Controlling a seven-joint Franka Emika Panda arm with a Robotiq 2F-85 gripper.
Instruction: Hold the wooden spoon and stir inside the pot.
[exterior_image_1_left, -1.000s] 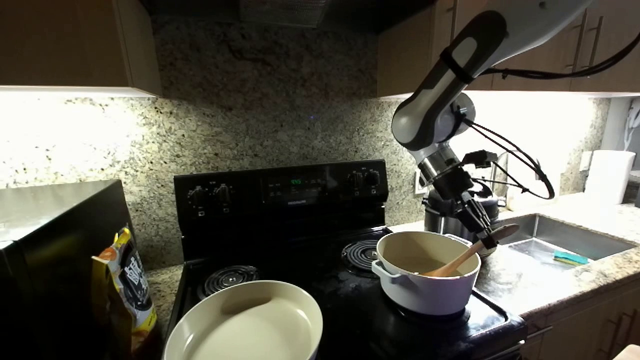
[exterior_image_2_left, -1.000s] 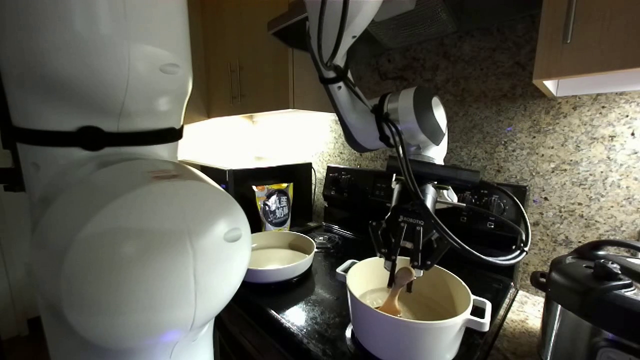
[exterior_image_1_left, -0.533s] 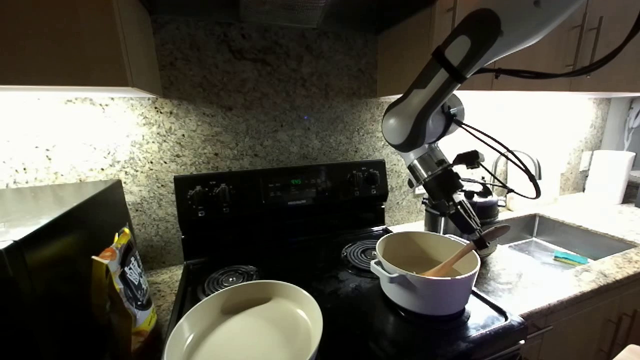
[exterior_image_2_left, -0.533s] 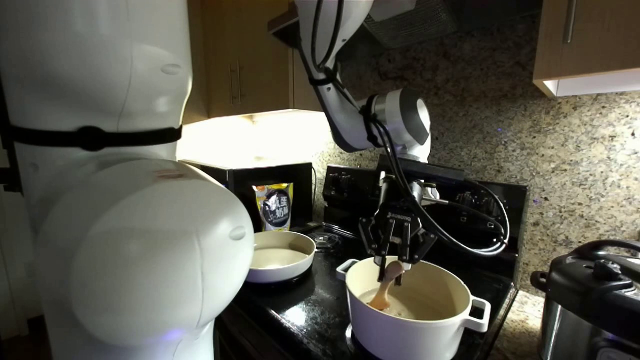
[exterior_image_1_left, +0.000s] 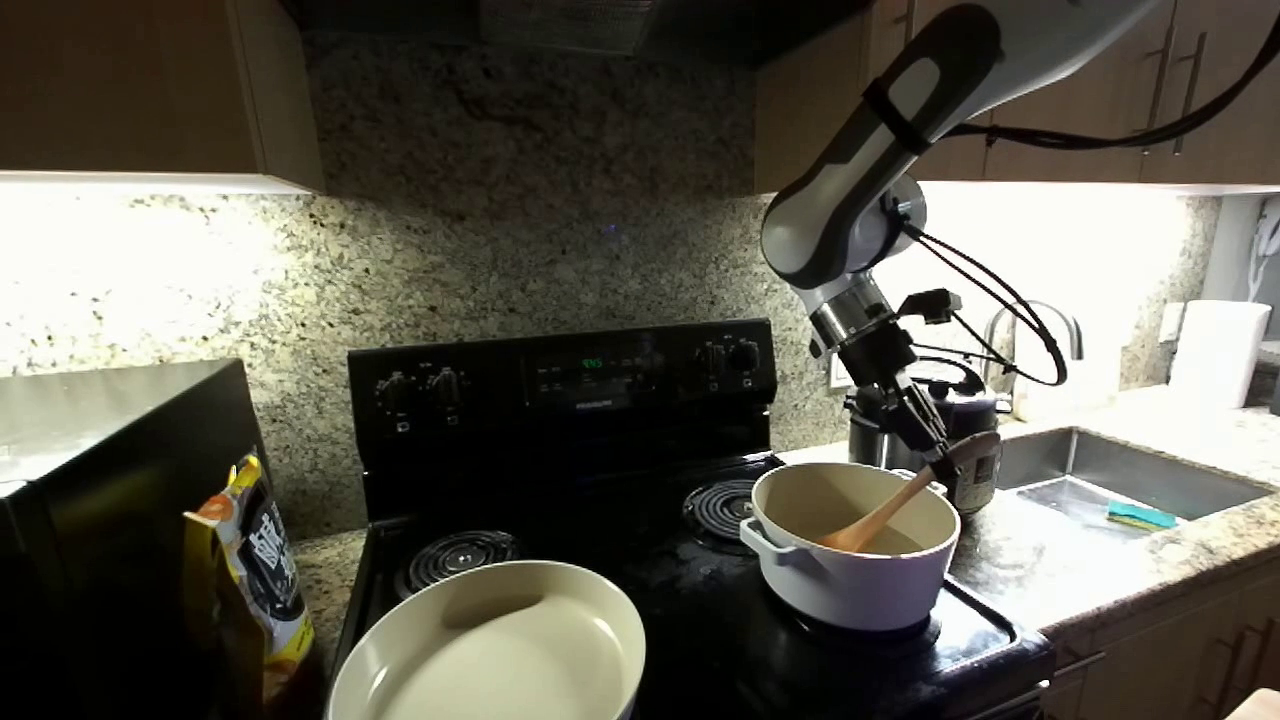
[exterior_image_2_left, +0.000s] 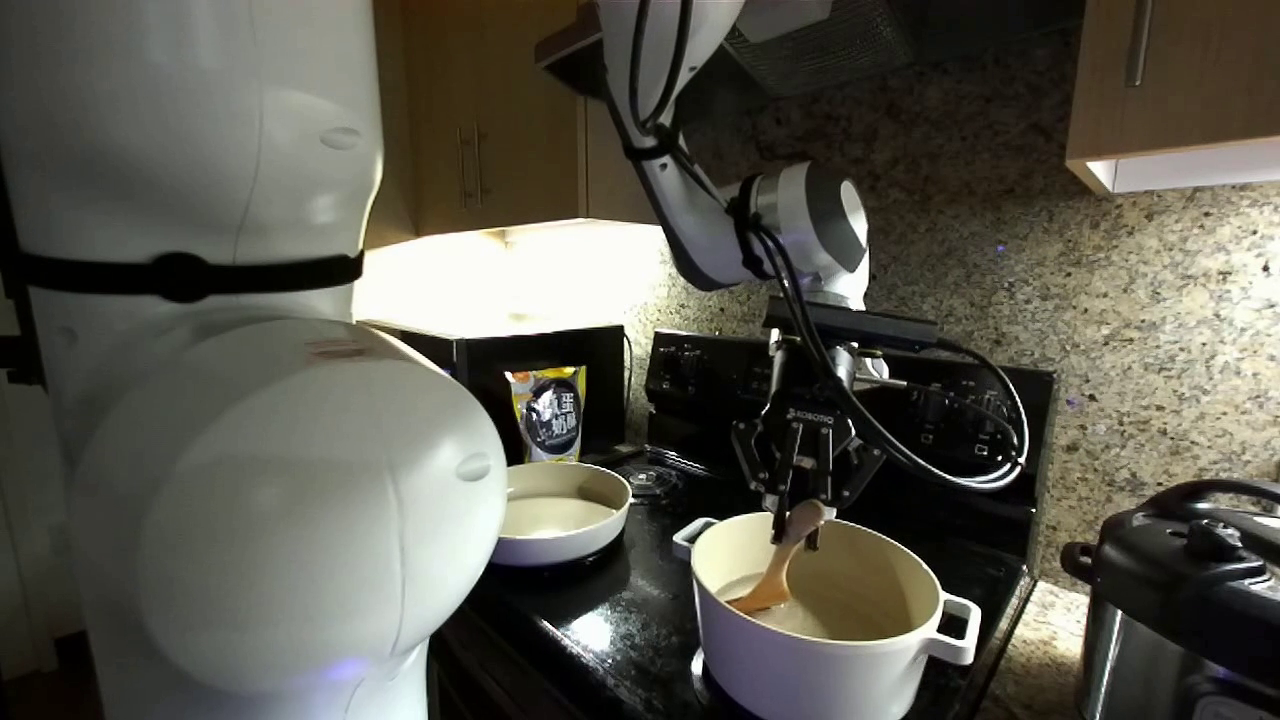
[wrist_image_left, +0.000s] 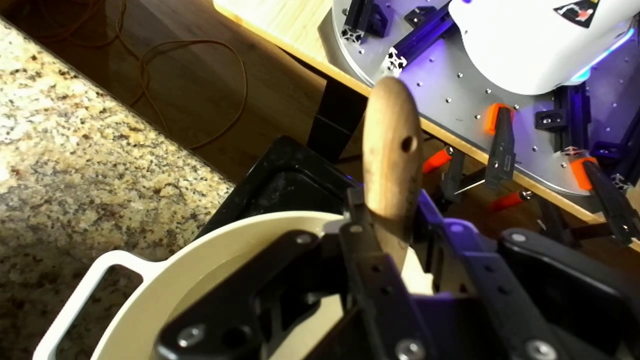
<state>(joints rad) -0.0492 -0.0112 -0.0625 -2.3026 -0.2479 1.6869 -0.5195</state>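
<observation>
While the front right corner of the glossy stove (exterior_image_1_left: 690, 620) is occupied by a smooth, round white pot (exterior_image_1_left: 860, 592), in the end effector (wrist_image_left: 391, 202), nearly closed, the grained, light-tan wooden spoon (exterior_image_1_left: 880, 518) is gripped by its handle, head slanting inside the pot.

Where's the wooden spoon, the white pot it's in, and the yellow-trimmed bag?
Wooden spoon (wrist_image_left: 390, 162): wrist view, on the handle.
White pot (exterior_image_2_left: 808, 680): an exterior view, on its outer wall.
Bag (exterior_image_2_left: 551, 415): an exterior view, on its printed front.

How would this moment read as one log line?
gripper: shut on spoon | spoon: tilted, partly inside pot | pot: on stove
</observation>
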